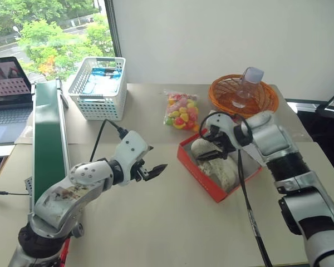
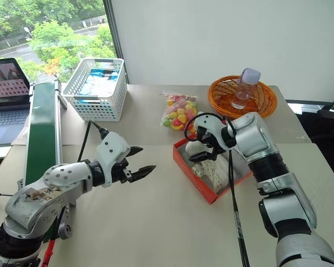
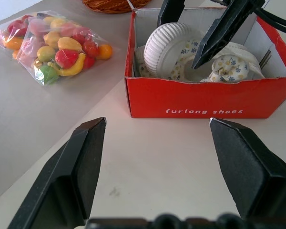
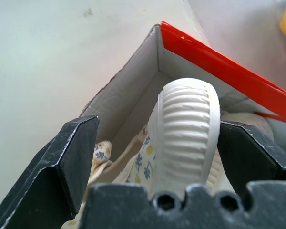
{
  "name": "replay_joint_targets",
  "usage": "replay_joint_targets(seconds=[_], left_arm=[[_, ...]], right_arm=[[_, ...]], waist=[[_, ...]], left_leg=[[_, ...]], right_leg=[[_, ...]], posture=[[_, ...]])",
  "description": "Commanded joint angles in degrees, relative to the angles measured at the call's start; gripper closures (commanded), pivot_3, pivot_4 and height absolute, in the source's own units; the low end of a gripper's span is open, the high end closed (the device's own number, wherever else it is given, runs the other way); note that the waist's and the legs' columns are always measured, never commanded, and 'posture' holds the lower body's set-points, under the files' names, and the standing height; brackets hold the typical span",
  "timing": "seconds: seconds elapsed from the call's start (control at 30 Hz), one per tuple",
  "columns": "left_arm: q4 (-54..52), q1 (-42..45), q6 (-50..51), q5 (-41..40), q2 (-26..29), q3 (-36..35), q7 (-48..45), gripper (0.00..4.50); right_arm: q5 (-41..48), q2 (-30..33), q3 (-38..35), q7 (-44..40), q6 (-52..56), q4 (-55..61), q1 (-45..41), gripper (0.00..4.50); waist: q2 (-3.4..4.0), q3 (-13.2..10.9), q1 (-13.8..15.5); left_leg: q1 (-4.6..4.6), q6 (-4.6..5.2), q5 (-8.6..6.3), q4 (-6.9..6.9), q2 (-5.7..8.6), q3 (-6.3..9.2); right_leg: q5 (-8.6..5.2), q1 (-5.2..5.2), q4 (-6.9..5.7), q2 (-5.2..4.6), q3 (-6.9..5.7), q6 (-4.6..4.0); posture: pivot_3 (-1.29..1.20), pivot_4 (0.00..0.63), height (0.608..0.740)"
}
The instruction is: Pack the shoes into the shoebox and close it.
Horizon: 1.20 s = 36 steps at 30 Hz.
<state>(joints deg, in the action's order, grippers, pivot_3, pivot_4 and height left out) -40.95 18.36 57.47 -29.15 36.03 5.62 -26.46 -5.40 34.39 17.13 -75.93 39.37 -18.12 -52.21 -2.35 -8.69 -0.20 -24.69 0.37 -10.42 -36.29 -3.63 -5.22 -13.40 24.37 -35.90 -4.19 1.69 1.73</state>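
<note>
The red shoebox (image 1: 196, 166) stands open on the table, right of centre. Both cream shoes lie inside it: one (image 1: 200, 147) rests at the box's far-left end with its ribbed sole (image 4: 186, 129) turned up, the other (image 1: 226, 173) lies beside it. My right gripper (image 1: 210, 148) hangs open just over that upturned sole, one finger on each side of it. Off to the left of the box, my left gripper (image 1: 151, 169) is held open above the bare table and points at the box's red side (image 3: 209, 98), with nothing between its fingers.
A bag of colourful candies (image 1: 181, 110) lies just behind the box. An orange woven basket (image 1: 263, 99) with a plastic bottle (image 1: 247, 84) is at the back right. A white mesh basket (image 1: 98, 86), a green conveyor (image 1: 47, 139) and a laptop (image 1: 8, 89) line the left side.
</note>
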Motion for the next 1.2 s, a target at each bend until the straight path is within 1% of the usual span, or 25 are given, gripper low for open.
replay_joint_targets(seconds=[0.03,0.13,0.23,0.33,0.37,0.43,0.47,0.5,0.53,0.63,0.67,0.7,1.03,1.2], left_arm=[[0.2,1.6,-2.2,0.7,-0.2,0.3,-0.6,0.81],[0.5,1.7,-2.5,0.8,-0.2,0.4,-0.9,0.81],[0.8,1.7,-2.8,0.9,0.0,0.6,-1.2,0.81],[0.5,1.4,-2.9,0.7,0.1,0.5,-1.5,0.81],[0.4,1.3,-2.9,0.7,0.2,0.5,-1.6,0.81],[0.5,1.1,-3.0,0.7,0.5,0.3,-2.0,0.81],[0.5,1.0,-3.1,0.7,0.6,0.2,-2.1,0.81],[0.7,1.0,-3.2,0.8,0.8,0.1,-2.3,0.81],[0.8,1.0,-3.3,0.8,0.9,0.1,-2.4,0.81],[1.0,1.1,-3.5,1.0,1.0,0.2,-2.7,0.81],[1.0,1.2,-3.5,1.0,1.0,0.3,-2.8,0.81],[1.1,1.3,-3.5,1.1,0.9,0.4,-2.8,0.81],[0.1,0.6,-2.8,1.0,1.3,-0.5,-2.5,0.81],[-0.9,-0.1,-2.1,0.8,1.3,-1.1,-1.7,0.81]], right_arm=[[1.1,0.8,-3.2,3.9,-1.1,-2.0,-4.7,0.02],[1.6,0.7,-4.2,5.8,-2.2,-4.4,-6.7,0.02],[3.1,2.0,-7.1,6.6,-1.9,-7.2,-10.1,0.02],[4.5,4.3,-7.3,4.7,-0.7,-6.1,-10.4,0.72],[4.8,5.2,-6.9,3.7,-0.6,-5.2,-9.9,1.01],[5.9,8.8,-5.5,-0.7,-0.9,-1.5,-7.4,1.73],[6.4,10.1,-5.1,-2.1,-0.9,-0.1,-6.5,2.00],[6.7,11.6,-4.5,-3.8,-1.2,1.3,-5.3,2.43],[6.9,12.7,-4.1,-5.0,-1.3,2.3,-4.4,2.76],[6.8,14.2,-2.8,-6.0,-2.0,4.0,-2.0,3.74],[6.6,14.3,-2.4,-5.7,-2.2,4.2,-1.5,4.19],[6.4,14.0,-2.0,-5.2,-2.4,4.1,-1.1,4.46],[4.5,9.8,3.3,-4.6,-6.9,-1.6,-1.2,4.46],[2.5,6.2,6.1,-3.4,-9.9,-5.4,-1.1,4.46]], waist=[[0.00,0.0,-0.2],[0.00,0.0,-0.4],[0.01,-0.1,-0.5],[0.03,-0.1,-0.4],[0.03,-0.1,-0.3],[0.03,-0.1,-0.1],[0.03,-0.1,-0.1],[0.03,-0.1,-0.1],[0.03,-0.1,-0.1],[0.03,-0.1,-0.2],[0.03,-0.1,-0.4],[0.03,-0.1,-0.6],[0.04,-0.1,-0.5],[0.04,-0.1,-0.5]], left_leg=[[0.00,0.00,0.00,-0.02,0.00,0.00],[0.00,0.00,0.01,-0.05,0.00,0.00],[-0.01,0.00,0.00,-0.04,0.00,0.00],[-0.06,0.00,0.00,-0.03,0.00,0.00],[-0.06,0.00,0.00,-0.03,0.01,0.02],[-0.07,0.01,-0.01,-0.03,0.00,0.02],[-0.09,0.02,-0.01,-0.03,0.01,0.02],[-0.08,0.03,-0.02,-0.03,0.01,0.03],[-0.09,0.03,-0.02,-0.04,0.02,0.02],[-0.08,0.03,-0.02,-0.10,0.01,0.03],[-0.06,0.03,-0.02,-0.13,0.00,0.02],[-0.06,0.03,-0.02,-0.17,-0.01,0.02],[-0.06,0.03,-0.01,-0.53,-0.11,0.05],[-0.06,0.03,-0.01,-0.53,-0.11,0.06]], right_leg=[[0.00,0.01,-0.02,0.00,0.00,0.00],[0.00,0.00,-0.04,0.01,0.01,0.00],[0.00,0.00,-0.04,0.01,0.01,0.00],[0.00,0.04,-0.04,0.01,0.01,0.01],[0.00,0.03,-0.04,0.01,0.00,0.01],[-0.01,0.02,-0.02,0.00,-0.02,0.02],[-0.01,0.02,-0.01,0.00,-0.03,0.03],[-0.02,0.01,-0.01,0.00,-0.04,0.04],[-0.02,0.02,-0.01,-0.02,-0.03,0.04],[-0.02,0.01,-0.05,-0.01,-0.03,0.04],[-0.02,0.01,-0.07,-0.01,-0.03,0.04],[-0.02,0.00,-0.08,0.01,-0.02,0.04],[0.04,-0.05,-0.25,0.13,0.02,0.03],[0.04,-0.06,-0.24,0.14,0.01,0.03]], posture=[[0.00,0.150,0.740],[0.00,0.150,0.740],[0.00,0.150,0.740],[0.00,0.150,0.740],[0.00,0.150,0.740],[0.00,0.150,0.740],[0.00,0.150,0.740],[0.00,0.150,0.740],[0.00,0.150,0.740],[0.00,0.150,0.740],[0.00,0.150,0.740],[0.00,0.150,0.740],[0.00,0.150,0.740],[0.00,0.150,0.740]])
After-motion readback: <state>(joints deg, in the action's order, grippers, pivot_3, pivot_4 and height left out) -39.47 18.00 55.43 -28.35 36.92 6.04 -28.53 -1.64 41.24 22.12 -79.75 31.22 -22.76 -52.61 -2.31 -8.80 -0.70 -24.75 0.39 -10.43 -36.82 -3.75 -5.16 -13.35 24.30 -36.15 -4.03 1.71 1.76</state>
